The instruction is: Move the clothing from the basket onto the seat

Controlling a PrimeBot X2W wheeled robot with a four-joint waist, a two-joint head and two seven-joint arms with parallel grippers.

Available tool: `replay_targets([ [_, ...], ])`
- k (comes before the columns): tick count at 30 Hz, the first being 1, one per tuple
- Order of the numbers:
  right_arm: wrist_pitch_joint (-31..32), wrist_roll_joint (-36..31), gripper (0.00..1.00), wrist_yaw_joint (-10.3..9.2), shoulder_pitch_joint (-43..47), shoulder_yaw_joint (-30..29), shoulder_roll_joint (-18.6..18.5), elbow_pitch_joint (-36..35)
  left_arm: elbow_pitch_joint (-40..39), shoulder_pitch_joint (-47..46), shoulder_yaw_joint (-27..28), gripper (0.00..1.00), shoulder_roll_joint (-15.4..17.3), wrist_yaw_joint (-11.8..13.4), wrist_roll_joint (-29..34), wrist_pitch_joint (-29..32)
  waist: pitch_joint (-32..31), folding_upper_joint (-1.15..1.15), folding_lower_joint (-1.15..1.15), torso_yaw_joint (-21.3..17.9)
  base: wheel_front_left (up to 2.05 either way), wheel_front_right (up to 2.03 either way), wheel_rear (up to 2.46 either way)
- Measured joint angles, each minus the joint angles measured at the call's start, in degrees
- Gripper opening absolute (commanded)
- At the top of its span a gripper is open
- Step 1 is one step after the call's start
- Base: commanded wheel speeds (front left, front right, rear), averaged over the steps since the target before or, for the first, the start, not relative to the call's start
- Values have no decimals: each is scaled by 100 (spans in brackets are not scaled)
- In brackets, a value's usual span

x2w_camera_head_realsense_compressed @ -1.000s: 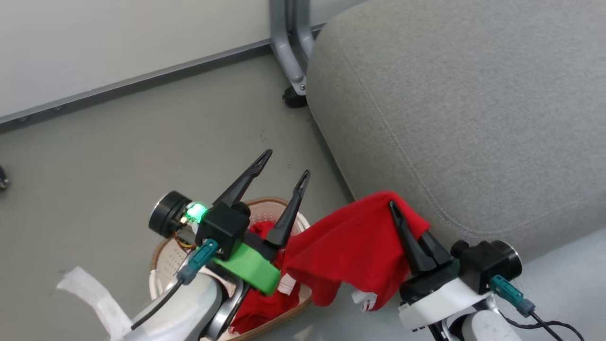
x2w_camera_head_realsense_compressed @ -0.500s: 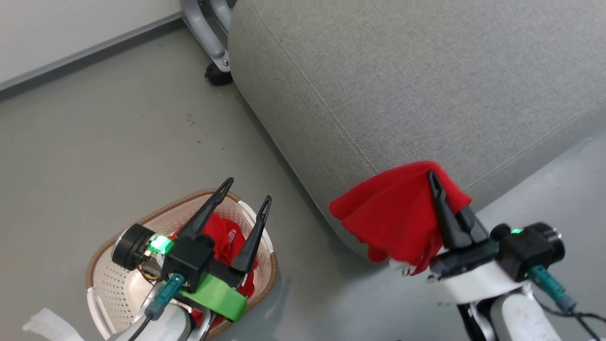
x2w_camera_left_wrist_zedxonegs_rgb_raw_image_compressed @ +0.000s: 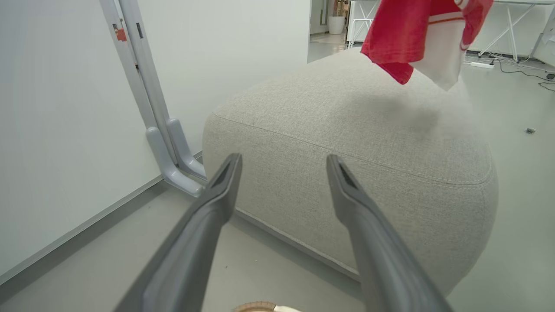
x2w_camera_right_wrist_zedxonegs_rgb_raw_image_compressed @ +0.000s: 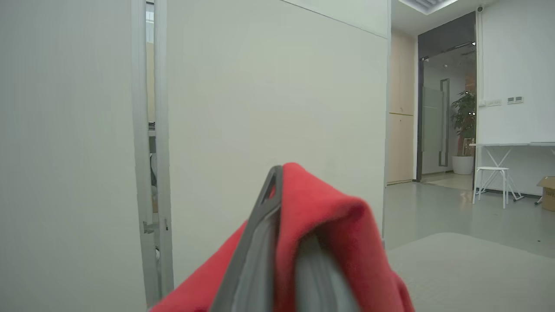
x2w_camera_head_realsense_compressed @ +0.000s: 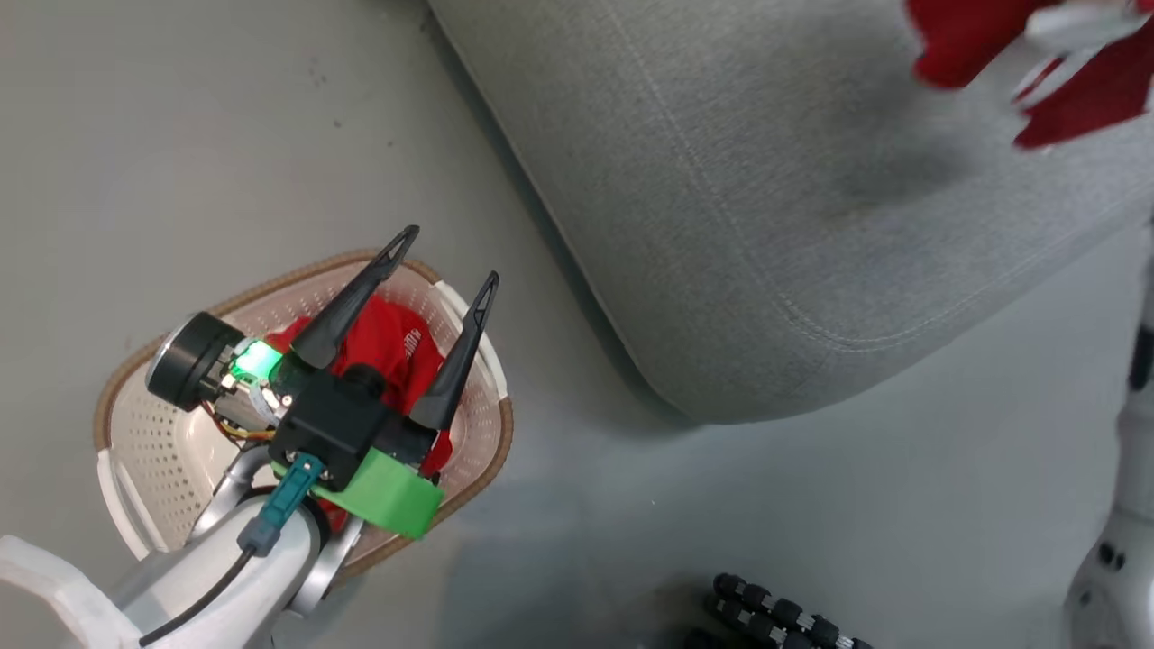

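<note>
Two red garments show: one basket garment (x2w_camera_head_realsense_compressed: pixel 383 347) lying inside the one basket (x2w_camera_head_realsense_compressed: pixel 149 442), and one hanging garment (x2w_camera_left_wrist_zedxonegs_rgb_raw_image_compressed: pixel 412 34) above the one seat (x2w_camera_head_realsense_compressed: pixel 766 225). There are two grippers, the left gripper (x2w_camera_head_realsense_compressed: pixel 451 255) and the right gripper (x2w_camera_right_wrist_zedxonegs_rgb_raw_image_compressed: pixel 276 190), each with two dark fingers (x2w_camera_head_realsense_compressed: pixel 352 302). Farther off in the room stand one potted plant (x2w_camera_right_wrist_zedxonegs_rgb_raw_image_compressed: pixel 465 117), one white stool (x2w_camera_right_wrist_zedxonegs_rgb_raw_image_compressed: pixel 489 184) and one cardboard box (x2w_camera_right_wrist_zedxonegs_rgb_raw_image_compressed: pixel 547 193).

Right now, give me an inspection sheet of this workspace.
Surface: seat bare, nothing resting on it.
Job's things: hanging red garment above the seat, clear of it; second garment lies in the basket.
Clutter: small dark scrap on the floor, too small to identify.
Grippers: left gripper open, empty, over the basket; right gripper shut on the hanging red garment.
Cables: black cable at the left wrist.
Surroundings: white wall, grey metal post.
</note>
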Motion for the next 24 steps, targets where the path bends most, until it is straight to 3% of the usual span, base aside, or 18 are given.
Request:
replay_targets([
  [2,0,-44,0,1,-490,-162,-331,343,-91,-27,59,100,12,3,-49,58,233,0,0,101,0,0,0],
  [8,-1,-555,0,1,-1272,-564,-700,1414,-254,-227,98,100,42,-8,-41,120,865,0,0,458,0,0,0],
  [14,0,-901,0,1,-1256,-1042,-304,2353,-174,-307,77,100,-51,-2,-32,111,1283,0,0,839,0,0,0],
  [15,0,-928,10,2,-1162,-1168,-211,2444,-104,-307,86,100,-85,51,-41,111,1329,0,0,906,0,0,0],
  [16,0,-928,84,1,-1023,-1281,-127,2459,-49,-302,94,100,-123,92,-56,102,1362,0,0,968,0,0,0],
  [17,1,-922,100,2,-858,-1389,-58,2420,13,-286,123,100,-188,141,-113,84,1383,0,0,1028,0,0,0],
  [24,0,-1114,100,1,647,-1806,268,1830,566,-80,174,100,-446,255,-302,-231,1180,0,-1,1270,0,0,0],
])
